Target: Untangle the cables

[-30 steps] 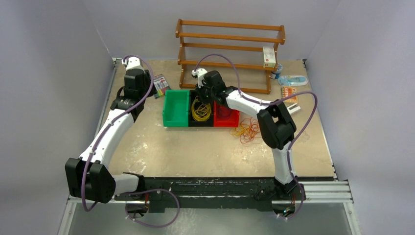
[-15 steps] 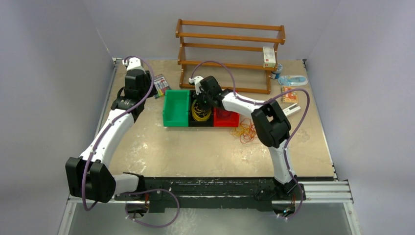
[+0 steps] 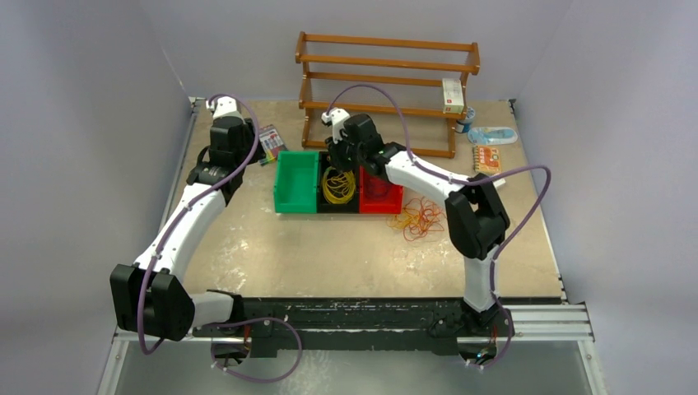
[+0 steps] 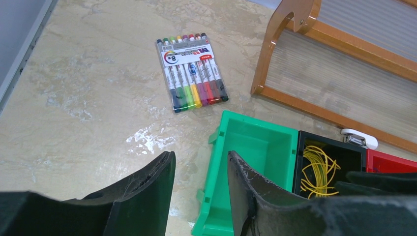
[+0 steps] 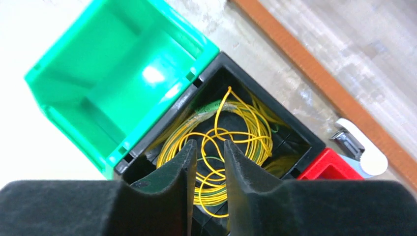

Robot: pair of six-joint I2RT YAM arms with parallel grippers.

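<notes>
Moved: right arm's elbow has swung out to the right since the earlier frames, and its wrist sits slightly farther back over the bins. Left arm has not shifted.
Right claw (image 5: pixel 209 147): jaws a narrow gap apart, with nothing pinched that we can see. It points down into the black bin (image 3: pixel 338 209).
Left claw (image 4: pixel 200 157): jaws apart and empty, hovering at the far left, just left of the green bin (image 5: pixel 123 73).
Cables: yellow cables (image 5: pixel 236 128) lie coiled inside the black bin, the middle of three. Orange cables (image 3: pixel 418 220) lie loose on the table, just near-right of the red bin (image 3: pixel 380 202). We make out purple strands along both arms.
Cable vs claw: the yellow coil sits directly under the right claw's tips, and we can't tell whether they touch. The orange pile is well apart, to the right and nearer.
Risk: a fine loop could snag on a finger as the claw lifts, dragging the coil back out over the bin wall.
Risk 2: closing blind could grab several loops at once and tighten the tangle.
</notes>
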